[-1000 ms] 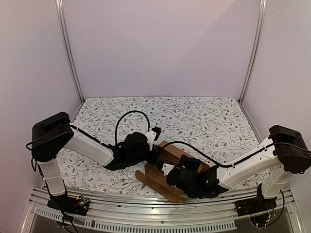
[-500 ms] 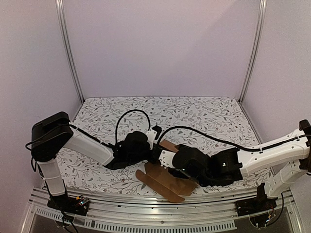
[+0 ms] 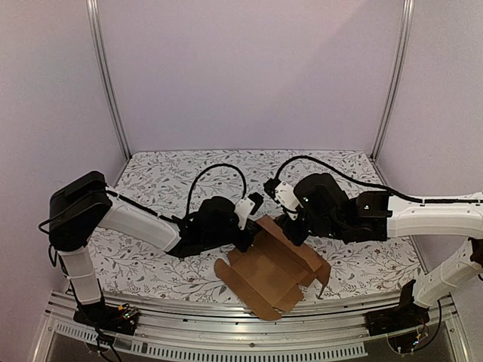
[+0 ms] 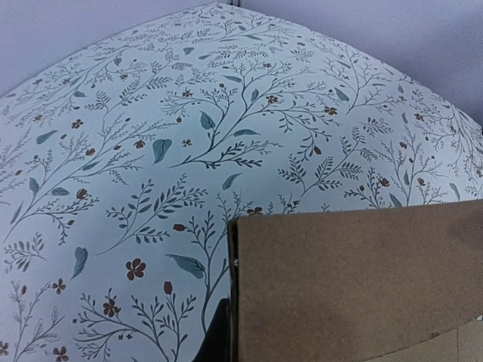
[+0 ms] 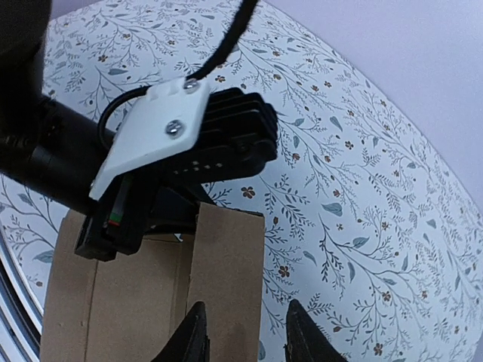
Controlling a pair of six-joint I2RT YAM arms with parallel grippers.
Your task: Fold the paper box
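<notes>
The paper box (image 3: 268,273) is a brown cardboard sheet lying partly opened on the floral table near the front edge, with flaps raised at its right end. My left gripper (image 3: 252,231) is at the box's far left corner. In the left wrist view the box (image 4: 355,286) fills the lower right and one dark finger (image 4: 219,341) presses against its folded edge, so the gripper is shut on it. My right gripper (image 3: 290,226) hovers over the far flap. In the right wrist view it (image 5: 245,335) is open above the box flap (image 5: 226,264).
The floral cloth (image 3: 332,185) covers the table to the back wall. Metal posts (image 3: 106,75) stand at the back corners and a metal rail (image 3: 226,332) runs along the front. The left arm's black cable (image 3: 219,170) loops above the box.
My right arm has swung from low over the box's front right to its far side. The box now lies uncovered and more folded up. My left gripper shifted slightly right, still holding.
</notes>
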